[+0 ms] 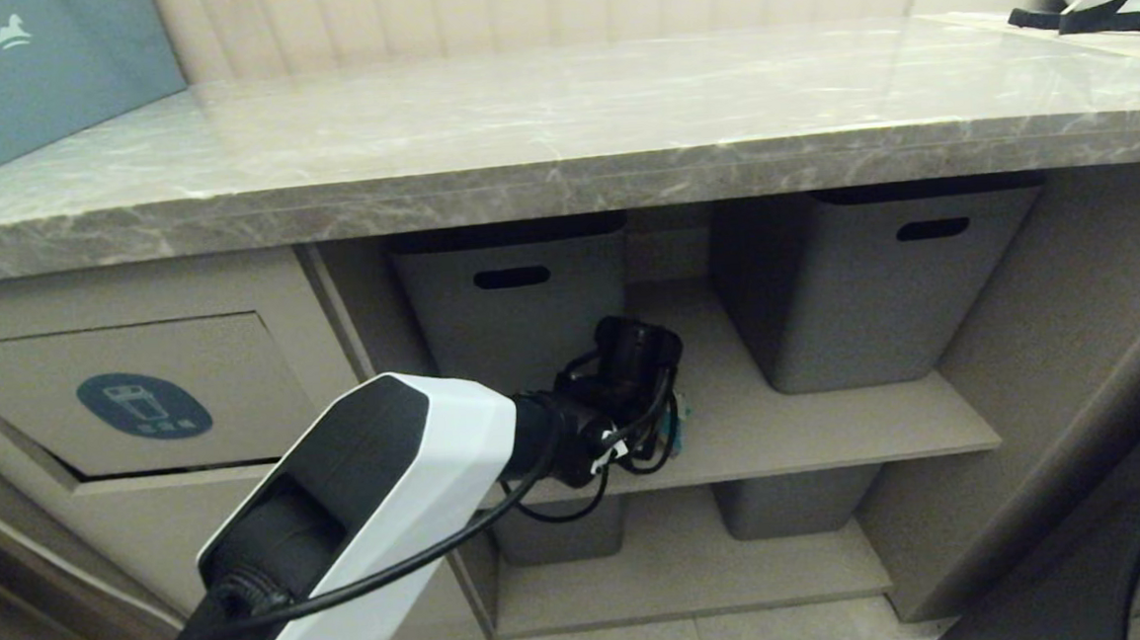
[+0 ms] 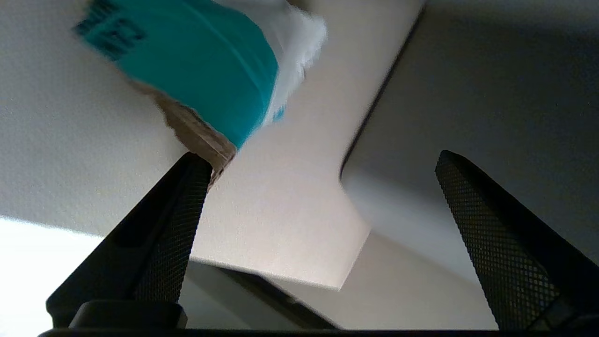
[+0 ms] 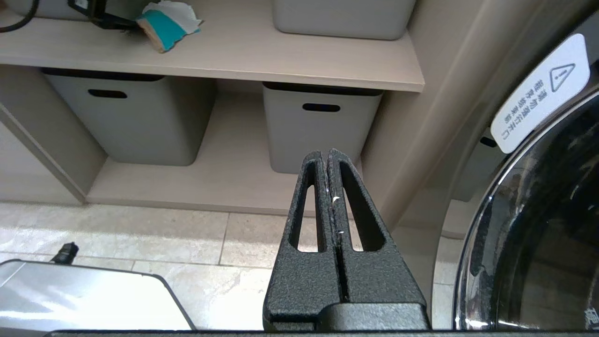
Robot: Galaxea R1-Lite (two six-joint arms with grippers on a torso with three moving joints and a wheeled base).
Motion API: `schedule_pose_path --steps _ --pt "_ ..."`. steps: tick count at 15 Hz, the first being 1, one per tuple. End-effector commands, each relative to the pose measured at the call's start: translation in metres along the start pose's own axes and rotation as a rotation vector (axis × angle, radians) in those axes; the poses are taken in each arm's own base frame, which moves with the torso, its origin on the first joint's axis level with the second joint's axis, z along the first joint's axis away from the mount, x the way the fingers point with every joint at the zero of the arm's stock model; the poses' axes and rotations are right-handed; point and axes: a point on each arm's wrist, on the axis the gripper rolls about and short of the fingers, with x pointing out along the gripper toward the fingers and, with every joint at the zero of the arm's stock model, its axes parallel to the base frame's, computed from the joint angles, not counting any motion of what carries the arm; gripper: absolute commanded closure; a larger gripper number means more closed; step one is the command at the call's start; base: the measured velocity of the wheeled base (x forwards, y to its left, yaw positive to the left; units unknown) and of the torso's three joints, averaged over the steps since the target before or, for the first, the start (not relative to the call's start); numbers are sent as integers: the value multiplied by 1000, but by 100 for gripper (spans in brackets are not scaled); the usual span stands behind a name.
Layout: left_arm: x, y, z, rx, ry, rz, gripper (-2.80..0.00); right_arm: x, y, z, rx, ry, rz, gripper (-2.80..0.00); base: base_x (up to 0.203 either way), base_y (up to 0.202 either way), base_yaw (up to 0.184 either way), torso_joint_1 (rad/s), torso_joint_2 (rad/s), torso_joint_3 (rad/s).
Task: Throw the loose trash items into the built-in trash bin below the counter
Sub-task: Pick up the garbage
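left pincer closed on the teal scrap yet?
No: in the left wrist view the left pincer stands wide open, the teal-and-white scrap lying on the shelf beside one finger.

A glossy white-and-black left arm is seen, trailed by black cables; black, mesh-textured fingers are fitted.

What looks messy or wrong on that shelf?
A torn teal-and-white cardboard scrap lies loose on the upper shelf, between the grey tubs, with ragged brown edges. It is trash, not stored stuff. The open left pincer sits right by it, not holding it.
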Motion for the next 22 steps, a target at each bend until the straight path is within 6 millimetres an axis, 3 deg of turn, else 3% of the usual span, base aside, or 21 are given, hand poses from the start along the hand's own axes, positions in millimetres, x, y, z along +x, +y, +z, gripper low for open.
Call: schedule_pose_path --steps 1,16,17,22 --pt "1 1 1 -7 -2 1 -280 0 0 0 -1 0 1 0 0 0 0 0 0 0" --pt "0 0 0 -10 10 -2 -280 0 0 0 -1 0 1 0 0 0 0 0 0 0" --pt "0 0 -1 -9 6 0 0 0 0 0 -1 0 1 0 0 0 0 0 0 0" --pt "0 0 0 -11 2 0 0 0 0 0 -1 -1 1 0 0 0 0 0 0 0"
